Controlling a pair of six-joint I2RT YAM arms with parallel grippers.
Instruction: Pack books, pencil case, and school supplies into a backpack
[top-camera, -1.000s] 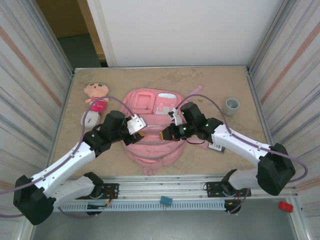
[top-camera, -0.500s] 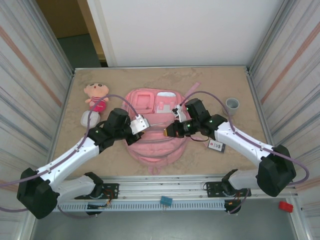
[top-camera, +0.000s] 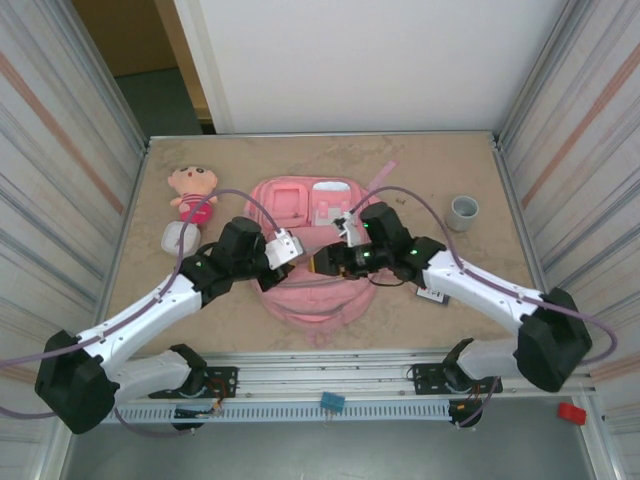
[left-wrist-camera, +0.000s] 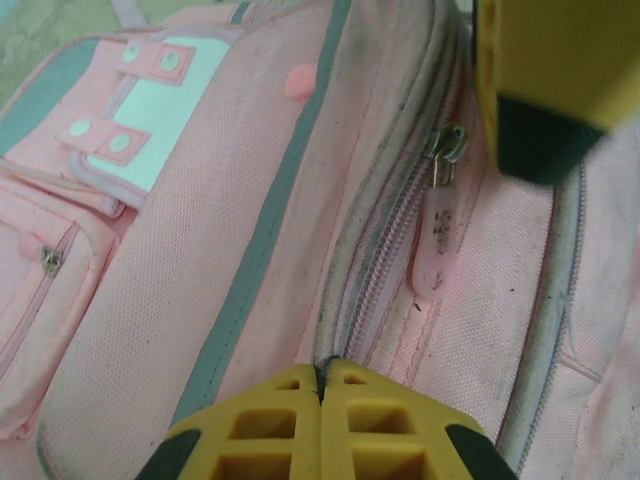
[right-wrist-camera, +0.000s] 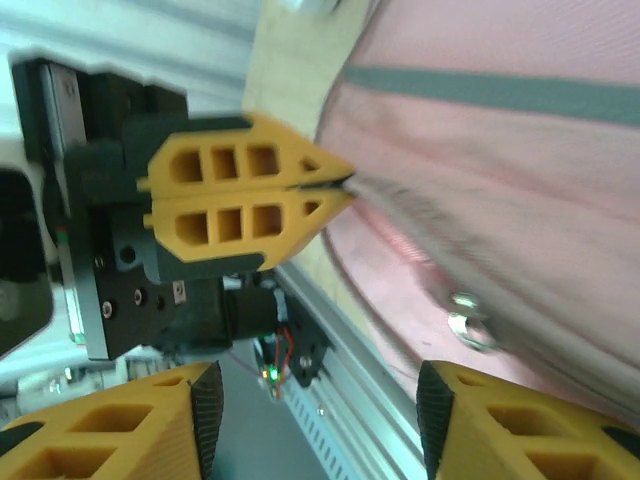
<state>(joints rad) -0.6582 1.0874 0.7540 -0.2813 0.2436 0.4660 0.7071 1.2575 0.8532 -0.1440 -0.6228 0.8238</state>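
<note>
Sandy brown table (top-camera: 440, 165) is seen from above, with grey walls on both sides. At the upper left of the top view a pink-and-tan doll (top-camera: 192, 188) is laid, well apart from the work.

In the middle of the top view the pink backpack (top-camera: 300, 205) is laid flat with its pockets up. The left claw (left-wrist-camera: 322, 368) is squeezed shut. A bit of the bag's cloth right by the zip seems to be pinched between its yellow tips. The zip looks closed along the part that can be seen. Its metal ring (left-wrist-camera: 447, 150) and soft pink tab (left-wrist-camera: 435, 262) are found in the upper right of the left wrist view.

The right claw (right-wrist-camera: 315, 395) is spread wide apart and nothing is held in it. One of its yellow fingers is seen just beside the zip ring.

The bag is judged to be soft, floppy and light. It would likely bunch up and slide if it were pulled by one claw alone, so the cloth should be held down while the zip is drawn. The pink tab is small and bendy and could slip out. It is best gripped flat, close to the metal ring.

Further right, a small flat black card (top-camera: 432, 293) with a white mark is laid just beside the right arm. At the upper right a grey cup (top-camera: 463, 211) is stood alone.
</note>
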